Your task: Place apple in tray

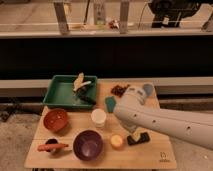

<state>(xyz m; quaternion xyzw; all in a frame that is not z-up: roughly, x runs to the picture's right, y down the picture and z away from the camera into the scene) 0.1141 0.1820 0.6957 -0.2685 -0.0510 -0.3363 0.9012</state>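
On the wooden table, I see the apple resting near the front edge, just right of the purple bowl and well apart from the green tray at the back left. My gripper hangs high above the table, behind and right of the apple, beside the white cup; whether it is open or closed I cannot tell.

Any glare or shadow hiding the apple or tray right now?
Camera view: dim warm light, no glare on the table; apple and tray both plainly visible; end effector sits right of the white cup, behind the apple.
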